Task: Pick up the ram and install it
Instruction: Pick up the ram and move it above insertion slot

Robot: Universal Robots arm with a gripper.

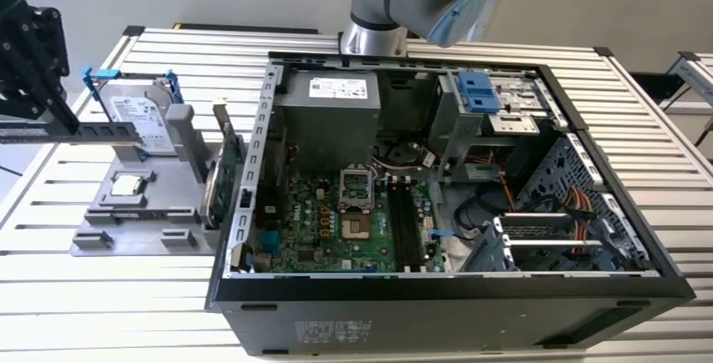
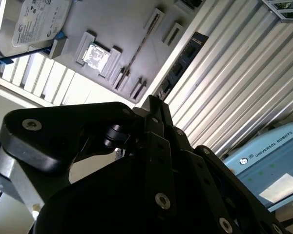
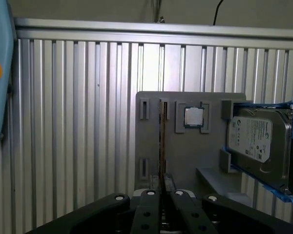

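The ram (image 1: 95, 133) is a long thin dark-green stick that hangs level above the grey fixture tray (image 1: 145, 225) at the exterior view's left. My black gripper (image 1: 58, 128) is shut on it near its middle. In the first wrist view the ram (image 3: 161, 146) appears edge-on, running out from between the gripper (image 3: 162, 192) fingertips over the tray. The second wrist view shows the ram (image 2: 183, 58) with its row of dark chips, sticking out past the gripper (image 2: 154, 103). The open computer case (image 1: 267, 171) lies at centre, with the long black memory slots (image 1: 403, 225) on its motherboard.
On the tray stand a silver hard drive with blue clips (image 1: 139, 117), a small processor chip (image 1: 128, 185) and an upright green expansion card (image 1: 229, 179). The arm's base (image 1: 379, 21) rises behind the case. A blue teach pendant (image 2: 268, 161) lies on the slatted table.
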